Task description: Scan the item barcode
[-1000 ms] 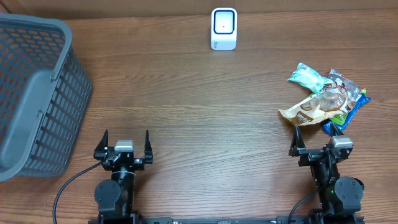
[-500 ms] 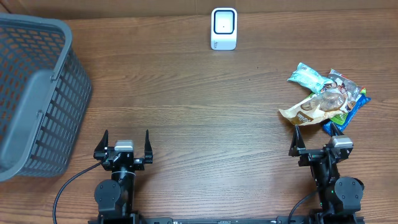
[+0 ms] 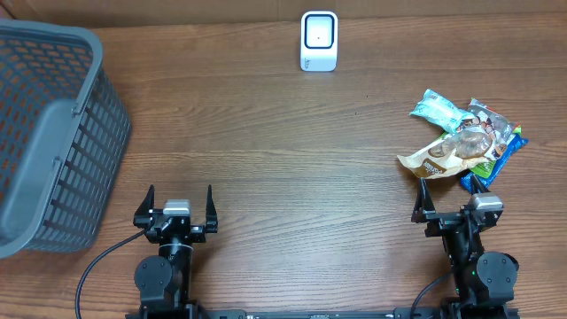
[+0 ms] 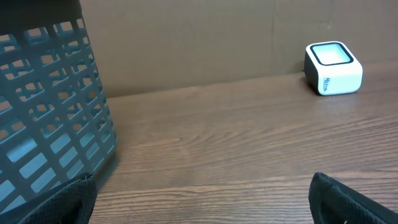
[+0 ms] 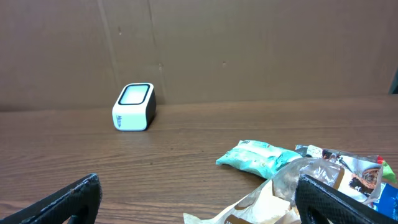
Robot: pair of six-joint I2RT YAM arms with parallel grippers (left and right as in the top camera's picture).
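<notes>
The pile of snack packets [image 3: 467, 142] is seen on the right of the table [image 3: 292, 151], just ahead of the right gripper [image 3: 450, 193], whose jaws are spread wide with nothing held. The left gripper [image 3: 180, 197] is likewise spread and empty, well apart from the pile. The white barcode scanner [image 3: 319, 40] is set at the far edge and a grey basket [image 3: 89, 142] on the left.
</notes>
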